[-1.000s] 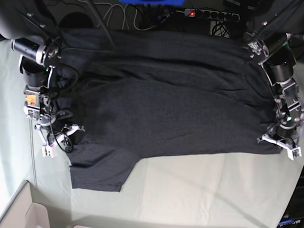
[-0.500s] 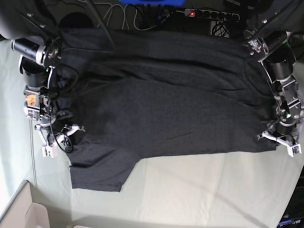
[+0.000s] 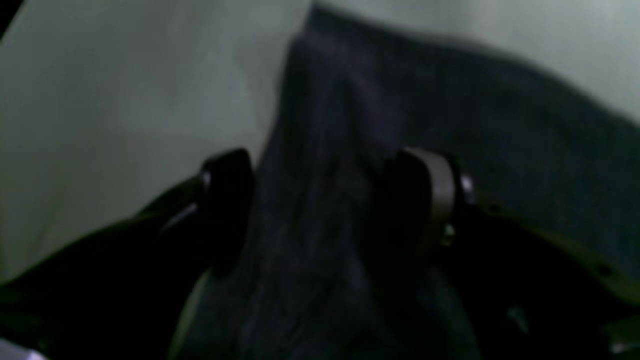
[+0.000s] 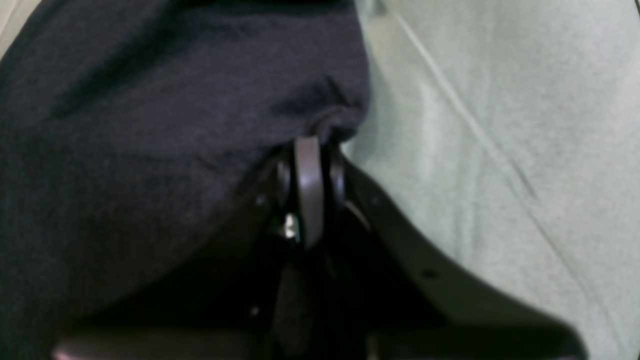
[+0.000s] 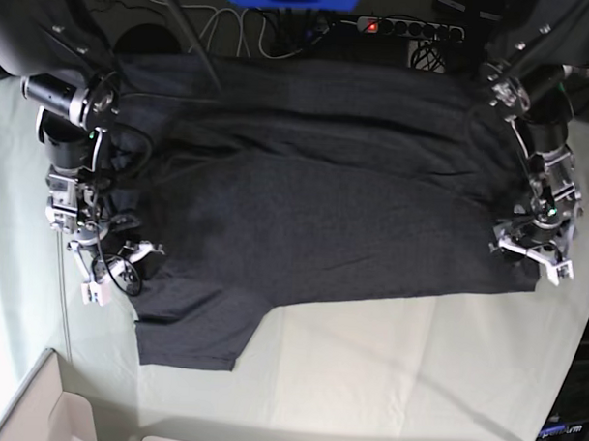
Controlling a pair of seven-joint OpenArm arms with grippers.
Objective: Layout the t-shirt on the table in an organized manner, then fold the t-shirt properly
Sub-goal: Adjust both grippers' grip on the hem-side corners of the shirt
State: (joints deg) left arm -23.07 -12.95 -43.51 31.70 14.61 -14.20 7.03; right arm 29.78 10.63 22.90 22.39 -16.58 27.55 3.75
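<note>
The t-shirt [image 5: 315, 192] is matt black cloth, a soft knit with a fine, slightly fuzzy grain where it bunches just beyond the right gripper [image 4: 310, 150]. The table [image 5: 386, 379] is covered in pale grey-green cloth, matt and faintly napped, with thin creases running off to one side of that gripper. The right gripper's fingers [image 4: 309, 185] look like smooth grey plastic or rubber with a dull sheen. The left gripper [image 3: 325, 200] has dark, smooth pads [image 3: 435, 195] on either side of the cloth, slightly glossy. A cardboard box [image 5: 36, 415] near the right arm looks plain and matt.
</note>
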